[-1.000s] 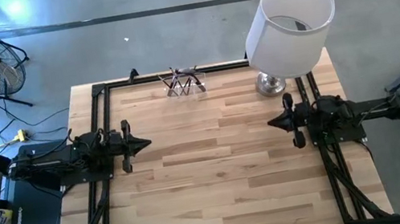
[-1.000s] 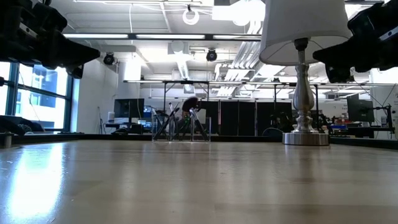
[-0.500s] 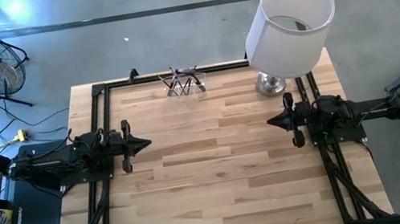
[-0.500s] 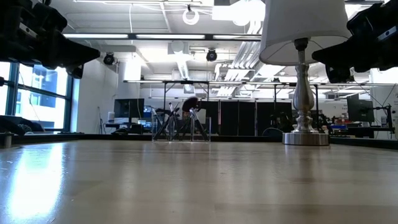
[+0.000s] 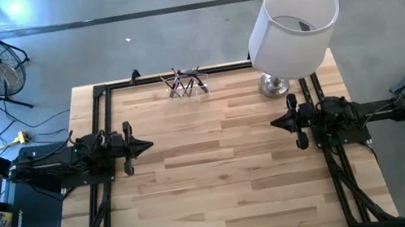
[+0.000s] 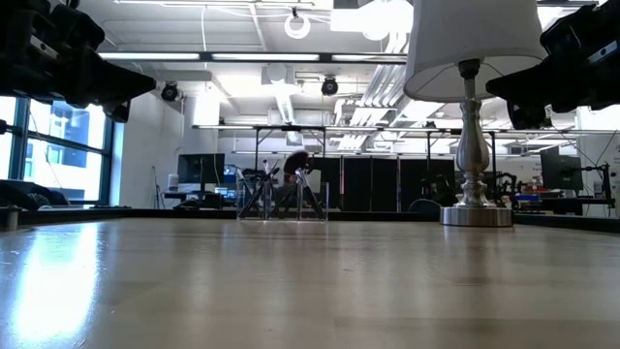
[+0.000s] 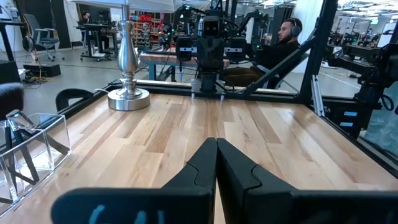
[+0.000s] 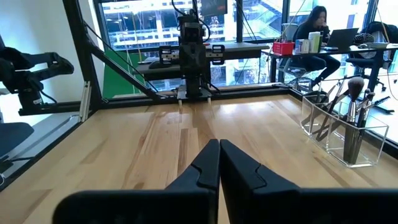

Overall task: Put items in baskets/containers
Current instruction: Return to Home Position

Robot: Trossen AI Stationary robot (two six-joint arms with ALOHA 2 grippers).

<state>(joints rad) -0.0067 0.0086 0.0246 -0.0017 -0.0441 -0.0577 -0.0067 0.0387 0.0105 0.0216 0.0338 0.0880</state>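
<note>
A clear plastic holder stands at the table's far edge, left of centre, with several slim dark makeup brushes standing in it, leaning against its walls; one has a fluffy round head. The holder also shows in the low view and the left wrist view. My left gripper is shut and points level from the table's left side. My right gripper is shut and points level from the right side. Both hang above the table, far from the holder.
A lamp with a big white shade and a silver foot stands at the far right corner, near the right arm. A black frame runs along the table's edges. People sit at desks beyond the table.
</note>
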